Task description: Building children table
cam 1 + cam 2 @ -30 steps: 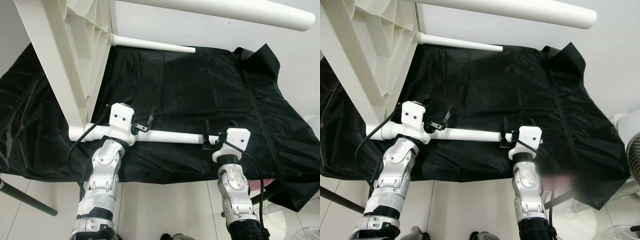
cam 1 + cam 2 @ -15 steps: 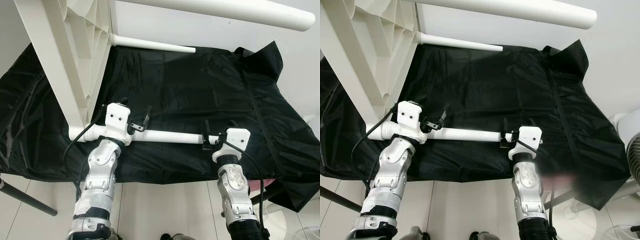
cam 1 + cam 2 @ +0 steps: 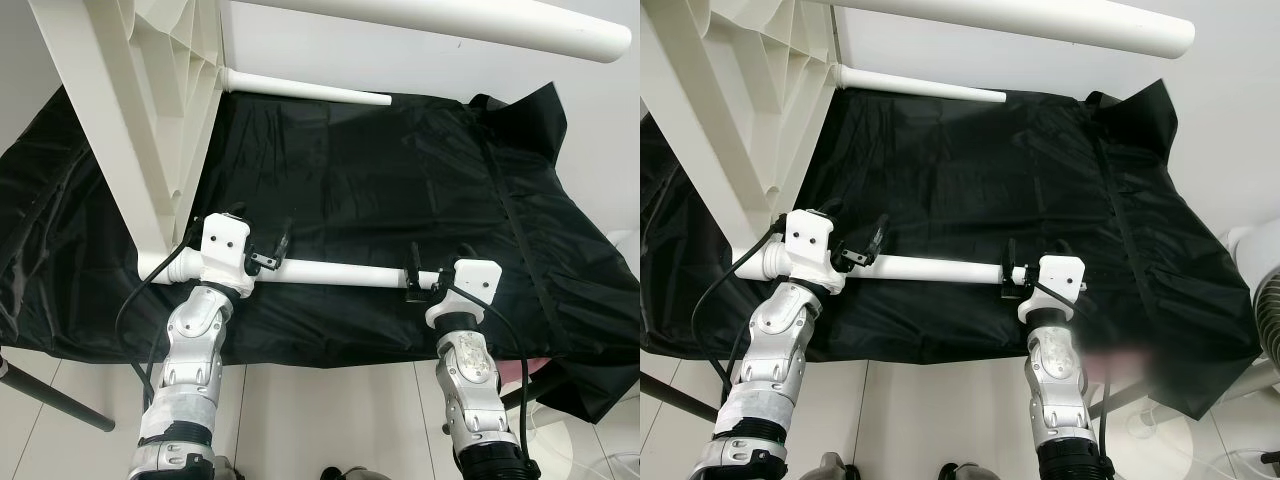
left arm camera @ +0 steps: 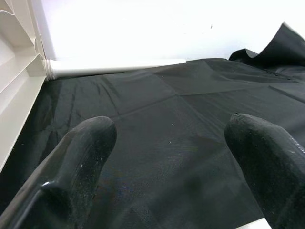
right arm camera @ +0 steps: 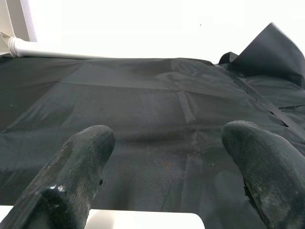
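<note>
A white children's table lies on its side, its ribbed tabletop point(image 3: 130, 110) upright at the left and its round legs pointing right. The nearest leg point(image 3: 335, 272) runs level above the black cloth point(image 3: 400, 180). My left gripper point(image 3: 258, 228) is over that leg close to the tabletop, its fingers open, spread along the leg's length. At the leg's free end, my right gripper point(image 3: 438, 256) also stands open. Both wrist views show spread fingertips point(image 4: 83, 143) point(image 5: 86, 143) with cloth beyond them.
A second leg point(image 3: 300, 90) lies on the cloth at the back, and a third point(image 3: 450, 20) juts overhead. The cloth's front edge hangs over white floor tiles point(image 3: 330, 410). A dark pole point(image 3: 50, 395) is at lower left, a white fan point(image 3: 1265, 300) at right.
My left gripper has slid left along the leg, closer to the tabletop. The right gripper has stayed at the leg's free end.
</note>
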Motion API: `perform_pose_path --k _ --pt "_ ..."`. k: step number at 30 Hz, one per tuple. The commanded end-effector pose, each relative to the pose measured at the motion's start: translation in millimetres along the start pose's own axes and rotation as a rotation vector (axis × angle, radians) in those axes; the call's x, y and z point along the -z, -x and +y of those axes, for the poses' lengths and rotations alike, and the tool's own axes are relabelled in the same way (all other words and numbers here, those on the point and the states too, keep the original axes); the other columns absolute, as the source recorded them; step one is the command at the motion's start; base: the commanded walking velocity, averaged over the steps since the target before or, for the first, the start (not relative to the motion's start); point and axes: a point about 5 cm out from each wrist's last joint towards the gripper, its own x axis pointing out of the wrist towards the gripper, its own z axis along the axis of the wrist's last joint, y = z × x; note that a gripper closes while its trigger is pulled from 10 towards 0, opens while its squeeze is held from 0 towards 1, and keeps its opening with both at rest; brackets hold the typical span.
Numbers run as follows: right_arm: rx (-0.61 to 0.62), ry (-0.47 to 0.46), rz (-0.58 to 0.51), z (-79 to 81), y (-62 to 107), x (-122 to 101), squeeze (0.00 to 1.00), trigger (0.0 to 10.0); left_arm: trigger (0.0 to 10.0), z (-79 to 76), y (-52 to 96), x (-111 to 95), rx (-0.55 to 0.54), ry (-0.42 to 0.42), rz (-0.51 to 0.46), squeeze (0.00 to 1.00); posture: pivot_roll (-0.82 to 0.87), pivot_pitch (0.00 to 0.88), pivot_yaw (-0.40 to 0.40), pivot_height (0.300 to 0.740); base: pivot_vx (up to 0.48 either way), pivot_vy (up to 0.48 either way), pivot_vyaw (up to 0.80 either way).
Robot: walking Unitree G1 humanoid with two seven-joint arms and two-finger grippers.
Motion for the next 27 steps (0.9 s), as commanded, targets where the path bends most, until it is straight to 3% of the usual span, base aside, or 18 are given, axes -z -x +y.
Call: perform_pose_path --k 1,22,24,26,27 --pt "0.020 -0.008 0.006 -4.7 1.9 2.9 0.00 10.0 10.0 4.2 0.5 2.3 -0.144 0.008 0.009 0.00 0.00 0.110 -0.051 0.740 0.000 0.000 0.00" --pt "0.019 -0.019 0.005 -3.8 1.3 3.1 0.00 10.0 10.0 5.4 -1.0 0.9 -0.133 -0.007 0.012 0.00 0.00 0.108 -0.049 0.740 0.000 0.000 0.00" --pt "-0.015 0.059 -0.047 -3.2 -1.9 -6.7 0.00 10.0 10.0 -2.7 -2.9 -1.9 -0.054 0.006 0.011 0.00 0.00 0.110 -0.047 0.740 0.000 0.000 0.00" --pt "0.001 0.205 -0.187 -10.2 -11.2 -35.0 0.00 10.0 10.0 -15.4 -4.4 -6.5 0.071 0.029 0.008 0.00 0.01 0.111 -0.042 0.740 0.000 0.000 0.00" --pt "0.001 0.205 -0.187 -10.2 -11.2 -35.0 0.00 10.0 10.0 -15.4 -4.4 -6.5 0.071 0.029 0.008 0.00 0.01 0.111 -0.042 0.740 0.000 0.000 0.00"
